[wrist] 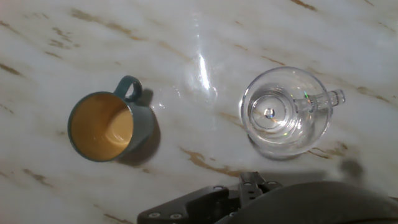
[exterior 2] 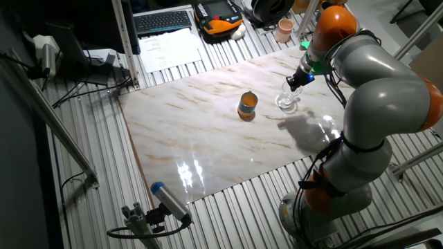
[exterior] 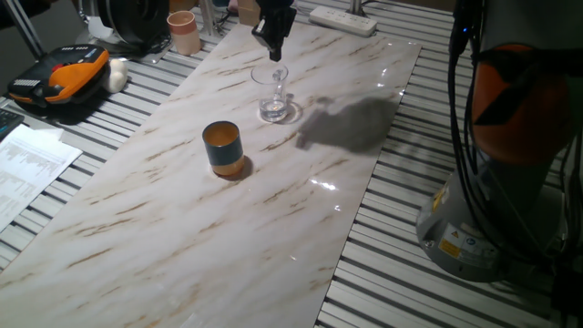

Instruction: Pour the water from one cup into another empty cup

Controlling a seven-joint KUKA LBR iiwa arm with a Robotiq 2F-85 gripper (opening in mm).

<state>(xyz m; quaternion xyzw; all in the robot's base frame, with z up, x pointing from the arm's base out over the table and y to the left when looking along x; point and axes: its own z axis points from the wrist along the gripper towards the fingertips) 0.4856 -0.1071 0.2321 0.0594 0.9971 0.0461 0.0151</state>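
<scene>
The clear glass cup stands upright on the marble board. It also shows in the other fixed view and in the hand view, handle to the right. The water in it is barely visible. The teal cup with an orange inside stands upright and empty to its left, and shows at the left of the hand view. My gripper hangs well above the glass without touching it. Its fingers are shut and hold nothing.
A pinkish-beige cup stands at the far edge on the slatted table. A white power strip lies behind the glass. An orange-black device and papers lie at the left. My arm's base stands at the right.
</scene>
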